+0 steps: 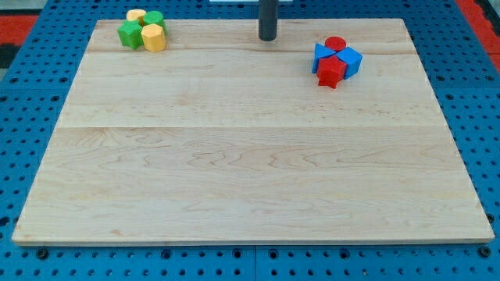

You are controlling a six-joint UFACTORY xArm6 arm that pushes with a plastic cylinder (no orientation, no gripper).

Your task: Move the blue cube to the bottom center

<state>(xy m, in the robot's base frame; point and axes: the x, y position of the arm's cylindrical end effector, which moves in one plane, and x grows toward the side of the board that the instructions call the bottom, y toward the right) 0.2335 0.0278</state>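
Tip [268,37] rides bare at far centre, touching nothing; blue cube [349,60] sits far right, packed against red blocks [331,70], well apart. Likely needs approach from behind to drive it nearward

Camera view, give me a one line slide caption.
My tip rests at the board's top center, left of the blue cube clustered with red blocks; green and yellow blocks sit top left.
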